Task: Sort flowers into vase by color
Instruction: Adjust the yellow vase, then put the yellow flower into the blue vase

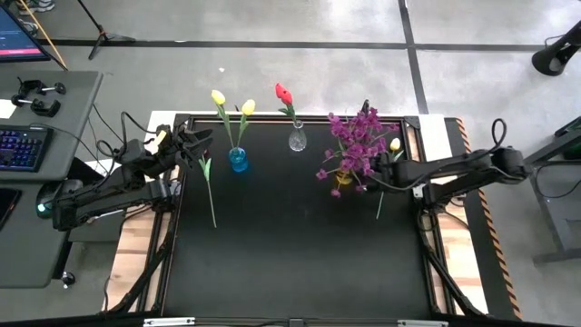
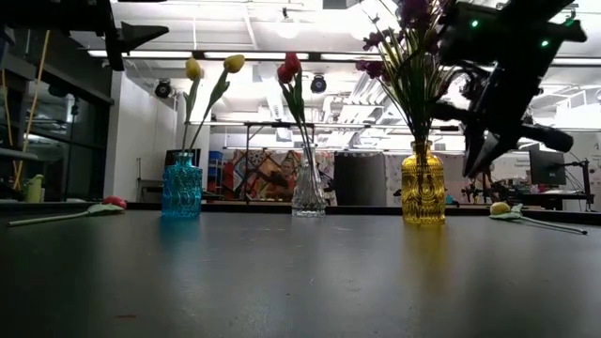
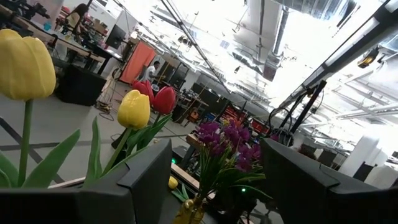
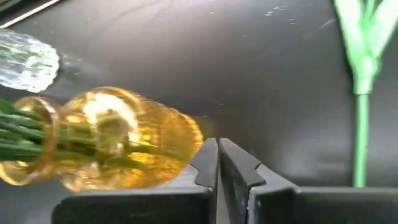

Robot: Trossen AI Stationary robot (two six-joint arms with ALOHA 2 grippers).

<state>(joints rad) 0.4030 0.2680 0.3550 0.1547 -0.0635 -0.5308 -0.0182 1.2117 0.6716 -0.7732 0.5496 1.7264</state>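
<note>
A: Flowers mostly sorted: yellow tulips (image 1: 232, 105) in the blue vase (image 1: 238, 161), red tulips (image 1: 284, 94) in the clear vase (image 1: 297, 139), purple sprigs (image 1: 356, 136) in the amber vase (image 1: 340, 184). Two strays flat on the bench (image 1: 300, 263): red-headed stem (image 1: 208, 186) far left, yellow-headed stem (image 1: 385, 182) far right.

B: Right gripper (image 4: 217, 163) clenched on nothing, just beside the amber vase. Left gripper (image 1: 192, 141) spread wide, raised at the left edge.

A: Risk: nudging that top-heavy vase over while dropping toward the yellow stray.
</note>
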